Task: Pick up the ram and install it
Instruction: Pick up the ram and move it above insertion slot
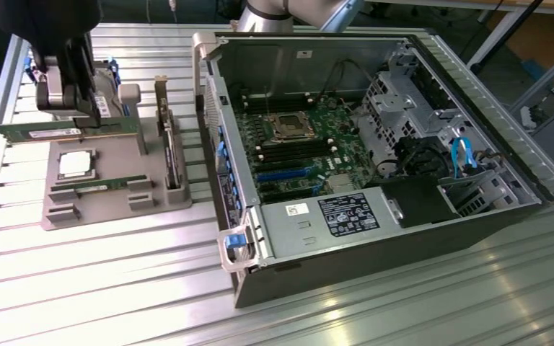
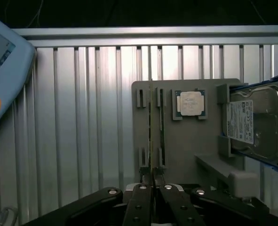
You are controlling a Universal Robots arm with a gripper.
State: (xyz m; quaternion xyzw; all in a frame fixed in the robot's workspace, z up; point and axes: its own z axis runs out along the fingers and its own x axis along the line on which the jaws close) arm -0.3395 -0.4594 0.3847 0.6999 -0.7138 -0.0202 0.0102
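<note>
- Clamped in the gripper (image 1: 68, 115) (image 2: 151, 181): the ram (image 1: 60, 132) (image 2: 150, 136), a green stick with a white label, held level and lengthwise.
- Fingers (image 2: 139, 207) drawn narrow, pressing on both faces of the ram, seen edge-on in the wrist view as a thin line running away from the tips.
- Held over the grey tray (image 1: 113, 209) (image 2: 186, 146), one end reaching past the tray's edge toward the exterior view's left.
- In the tray: a square silver processor (image 1: 75, 165) (image 2: 191, 102), a second green stick (image 1: 92, 186) (image 2: 162, 122) lying in its holders, and a dark expansion card (image 1: 168, 151) standing on edge.
- At the tray's side in the wrist view: a hard drive (image 2: 258, 125).
- On the exterior view's right, well apart from the ram: the open computer case (image 1: 287, 61), motherboard (image 1: 296, 144) exposed.
- Under everything: a ribbed aluminium table (image 1: 113, 288).
- Resting on the table: a pale pendant (image 2: 4, 70) with a red button.
</note>
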